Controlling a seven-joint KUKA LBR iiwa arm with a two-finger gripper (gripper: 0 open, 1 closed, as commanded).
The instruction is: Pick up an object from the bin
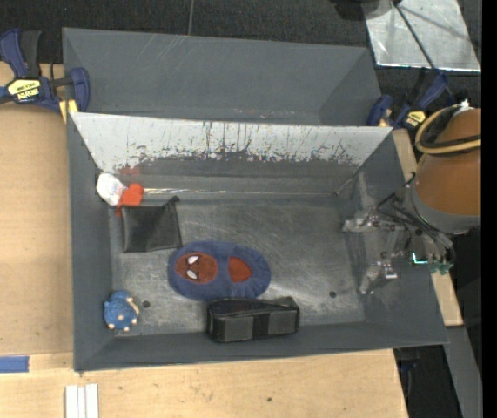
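Hovering at the three o'clock side of the bin [231, 155] over bare floor, the hand [367, 252] has its fingers apart and empty — likely readied to grasp — while the nearest things, a black block [252, 318] and a blue oval cushion [219, 270], lie toward six o'clock.
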